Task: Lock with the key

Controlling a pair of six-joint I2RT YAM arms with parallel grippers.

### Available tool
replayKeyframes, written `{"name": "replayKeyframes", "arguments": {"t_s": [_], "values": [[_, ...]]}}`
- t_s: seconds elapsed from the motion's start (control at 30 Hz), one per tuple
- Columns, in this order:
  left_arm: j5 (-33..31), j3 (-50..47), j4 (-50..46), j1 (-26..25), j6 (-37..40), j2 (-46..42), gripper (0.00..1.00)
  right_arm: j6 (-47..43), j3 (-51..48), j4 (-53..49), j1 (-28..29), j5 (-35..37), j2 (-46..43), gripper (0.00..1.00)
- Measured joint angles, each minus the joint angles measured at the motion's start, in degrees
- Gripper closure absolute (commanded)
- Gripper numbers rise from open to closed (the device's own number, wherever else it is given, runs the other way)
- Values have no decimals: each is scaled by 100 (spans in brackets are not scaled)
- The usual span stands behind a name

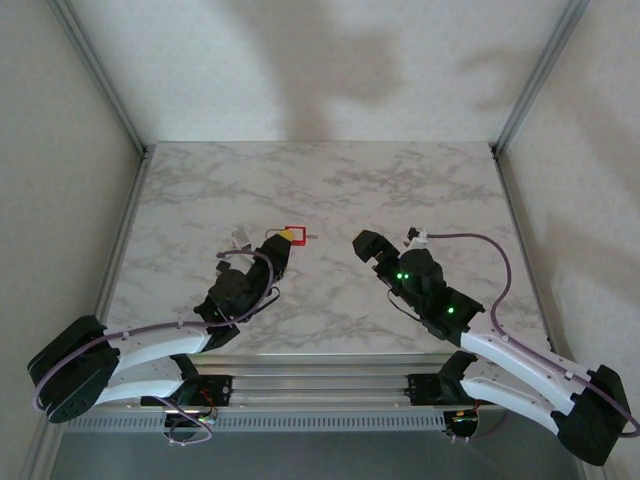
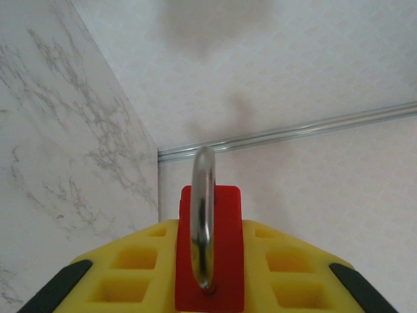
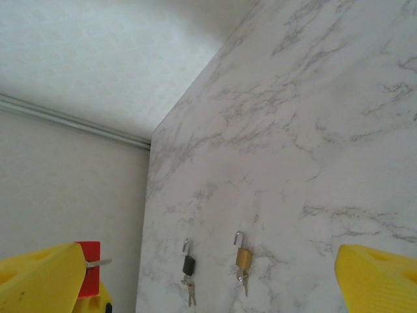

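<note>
We take the red padlock [image 1: 293, 234] as our landmark. The left claw [image 1: 284, 242] is pinching it: in the left wrist view the red body sits squeezed between the two yellow fingers [image 2: 130, 261], one on either side, with the steel shackle [image 2: 204, 215] rising edge-on from the middle of the body. We cannot tell whether the shackle is latched.

The right claw [image 1: 363, 249] hangs to the right of the red padlock, clearly apart from it. Its yellow fingers are spread wide and grip nothing.

From the right wrist view we see two smaller locks lying flat on the marble surface [image 1: 330, 180], beyond the red padlock. The black padlock [image 3: 189, 263] is the nearer of the two to the red one, and the brass padlock [image 3: 243, 257] lies just beside the black. Both have raised shackles and small keys [image 3: 190, 293] trailing from their bodies.
</note>
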Motion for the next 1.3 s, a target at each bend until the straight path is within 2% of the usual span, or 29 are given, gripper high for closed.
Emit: {"name": "replayKeyframes", "arguments": {"t_s": [0.37, 0.6, 0.8, 1.03, 1.3], "values": [[-55, 157, 166, -48, -44, -63, 100, 380, 323, 557, 0, -118, 881, 5], [-46, 140, 468, -59, -223, 531, 100, 573, 562, 1150, 0, -599, 1596, 8], [-46, 140, 645, -59, -380, 675, 100, 704, 568, 1392, 0, -717, 1635, 11], [-35, 140, 1211, -59, -835, 1239, 100, 890, 568, 1729, 2, -844, 1832, 21], [-22, 140, 1497, -59, -1303, 1471, 100, 896, 568, 1746, 31, -914, 1880, 26]]}}
